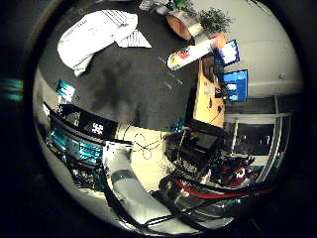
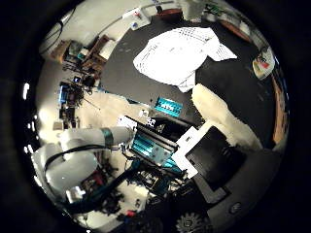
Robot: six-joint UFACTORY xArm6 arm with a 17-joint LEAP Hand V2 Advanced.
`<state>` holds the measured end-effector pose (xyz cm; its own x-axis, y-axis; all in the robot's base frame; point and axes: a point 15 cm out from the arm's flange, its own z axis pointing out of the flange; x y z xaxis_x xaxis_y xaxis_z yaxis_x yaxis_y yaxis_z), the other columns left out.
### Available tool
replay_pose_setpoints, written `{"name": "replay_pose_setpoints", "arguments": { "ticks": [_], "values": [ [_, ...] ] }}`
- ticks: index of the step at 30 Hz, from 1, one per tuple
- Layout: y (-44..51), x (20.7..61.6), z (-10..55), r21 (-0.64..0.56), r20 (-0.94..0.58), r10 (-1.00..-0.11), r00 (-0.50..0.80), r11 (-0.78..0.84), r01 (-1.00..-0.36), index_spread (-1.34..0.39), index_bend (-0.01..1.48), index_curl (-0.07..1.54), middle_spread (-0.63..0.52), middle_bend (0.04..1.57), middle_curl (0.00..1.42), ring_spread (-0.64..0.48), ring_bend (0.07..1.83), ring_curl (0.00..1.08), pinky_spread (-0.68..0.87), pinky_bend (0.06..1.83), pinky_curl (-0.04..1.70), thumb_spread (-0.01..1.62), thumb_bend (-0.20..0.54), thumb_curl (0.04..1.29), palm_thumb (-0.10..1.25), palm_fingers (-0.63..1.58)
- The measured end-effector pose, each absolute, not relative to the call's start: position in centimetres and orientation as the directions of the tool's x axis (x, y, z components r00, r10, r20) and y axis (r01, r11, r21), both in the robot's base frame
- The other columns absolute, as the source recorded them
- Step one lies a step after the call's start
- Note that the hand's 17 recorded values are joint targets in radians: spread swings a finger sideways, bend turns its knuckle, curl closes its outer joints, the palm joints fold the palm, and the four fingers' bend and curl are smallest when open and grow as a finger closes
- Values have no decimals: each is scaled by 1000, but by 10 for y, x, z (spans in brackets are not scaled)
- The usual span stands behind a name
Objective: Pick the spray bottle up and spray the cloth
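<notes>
1. Spray bottle (image 1: 194, 52): standing upright on the dark desk (image 1: 138, 84), close to the edge with the wooden strip. Pale body, red label, orange end pointing up. Nothing touching it.
2. Cloth (image 2: 177, 53): white, crumpled in a loose heap on the same desk, well apart from the bottle, with bare desk between them.
3. Robot hand (image 2: 218, 145): released and empty. The one padded finger (image 2: 221, 114) in sight reaches out nearly straight over the desk. Far from both bottle and cloth, judging by how small they look.
4. Step in hand: reaching for the bottle, with no grasp begun and spraying not yet possible.
5. Handling, as a judgement: probably light, stiff plastic with a smooth skin, so slippery and apt to tip when nudged from the side. Contents not visible, so weight uncertain.
6. Where to hold: around the body just below the neck, leaving a finger free for the trigger. Needs no tipping upright after the lift.
7. Risk: a glancing touch could knock it over.
</notes>
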<state>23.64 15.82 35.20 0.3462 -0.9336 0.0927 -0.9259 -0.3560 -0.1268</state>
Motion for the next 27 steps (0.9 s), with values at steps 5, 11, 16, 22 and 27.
{"name": "replay_pose_setpoints", "arguments": {
  "ticks": [5, 11, 16, 22, 27],
  "values": [
    [158, 236, 352, -129, 90, -934, 346, -356, -926, -432, 195, 372, -18, 184, 256, 263, 236, 190, 675, 624, 95, 992, -20, 600, 837, 463],
    [160, 238, 353, -138, 87, -934, 348, -357, -924, -433, 192, 365, -27, 186, 259, 263, 247, 192, 674, 625, 98, 992, -20, 600, 837, 463],
    [161, 240, 355, -147, 86, -934, 347, -356, -923, -435, 192, 361, -28, 186, 258, 266, 256, 192, 678, 634, 96, 992, -20, 600, 837, 462],
    [155, 245, 369, -180, 77, -938, 338, -347, -921, -453, 181, 339, -28, 192, 268, 255, 281, 195, 672, 654, 95, 990, -23, 598, 826, 461],
    [142, 262, 397, -234, 66, -951, 301, -308, -922, -475, 171, 316, -49, 199, 279, 244, 325, 200, 674, 680, 96, 983, -21, 598, 828, 460]
  ]
}}
